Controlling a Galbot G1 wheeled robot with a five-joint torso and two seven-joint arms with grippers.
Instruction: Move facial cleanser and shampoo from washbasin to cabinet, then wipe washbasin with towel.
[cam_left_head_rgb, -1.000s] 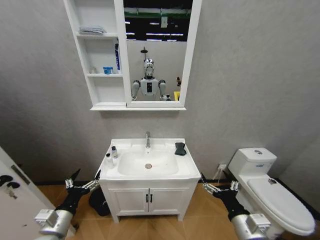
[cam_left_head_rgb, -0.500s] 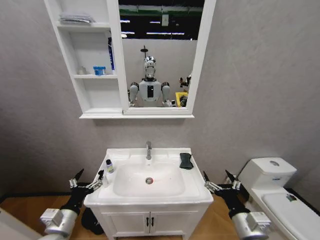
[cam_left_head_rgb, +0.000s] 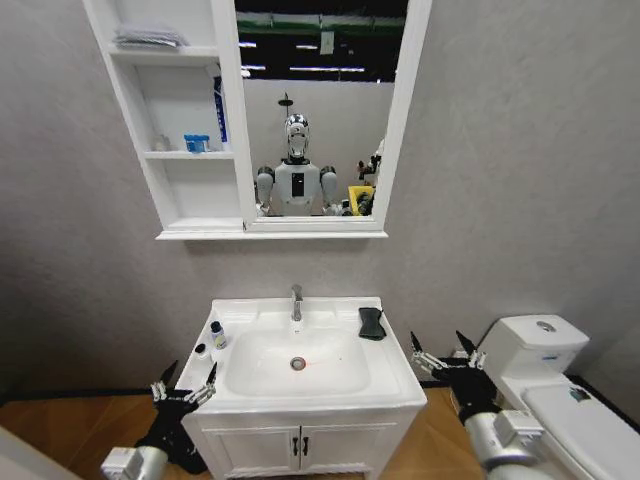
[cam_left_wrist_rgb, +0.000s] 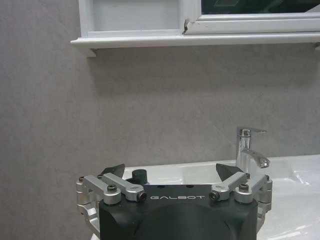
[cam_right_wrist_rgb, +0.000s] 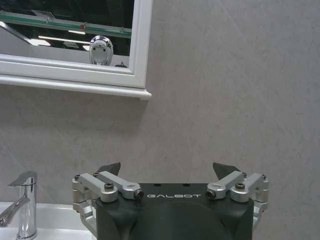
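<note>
Nothing of the task appears to have been carried out yet. The left hand (cam_left_head_rgb: 184, 388) is held low beside the front left corner of the white rectangular ceramic washbasin (cam_left_head_rgb: 380, 389), its fingers spread and empty. A small dark-capped white bottle (cam_left_head_rgb: 217, 335) stands on the basin's left rim, with a second such bottle just beside it; which product is which cannot be told. The white wall-hung three-shelf cabinet (cam_left_head_rgb: 139, 135) above already holds other items. The small black folded towel (cam_left_head_rgb: 371, 322) lies untouched on the right rim. The right hand (cam_left_head_rgb: 447, 358) is spread empty just off the basin's right edge.
</note>
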